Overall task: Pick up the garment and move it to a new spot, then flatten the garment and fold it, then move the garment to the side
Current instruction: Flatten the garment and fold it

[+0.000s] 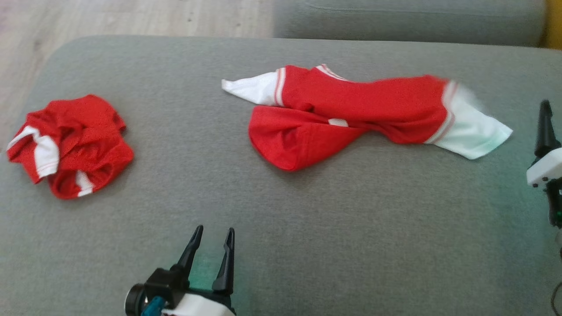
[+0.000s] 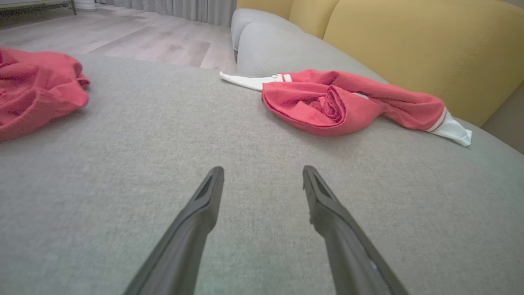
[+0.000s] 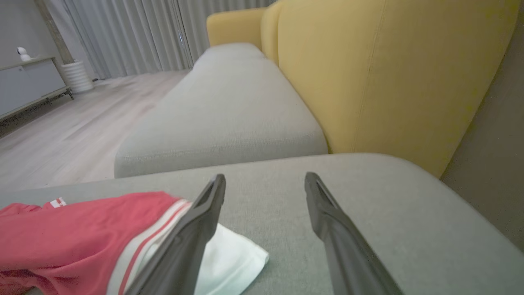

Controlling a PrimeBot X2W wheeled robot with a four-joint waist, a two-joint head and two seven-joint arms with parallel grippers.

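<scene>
A red garment (image 1: 351, 109) with white striped sleeves lies stretched out and twisted on the grey cushion (image 1: 307, 228), right of centre. It also shows in the left wrist view (image 2: 339, 102) and the right wrist view (image 3: 82, 229). My right gripper (image 1: 545, 125) stands at the right edge, just right of the garment's white sleeve end; its fingers are open (image 3: 266, 178) with nothing between them, the left finger over the sleeve. Near the front edge, my left gripper (image 1: 215, 230) is open and empty (image 2: 262, 170), well short of the garment.
A second red and white garment (image 1: 70, 145) lies crumpled at the cushion's left (image 2: 32, 90). Another grey cushion (image 3: 229, 114) and a yellow backrest (image 3: 368, 82) lie beyond. Wooden floor (image 1: 131, 17) shows past the far left edge.
</scene>
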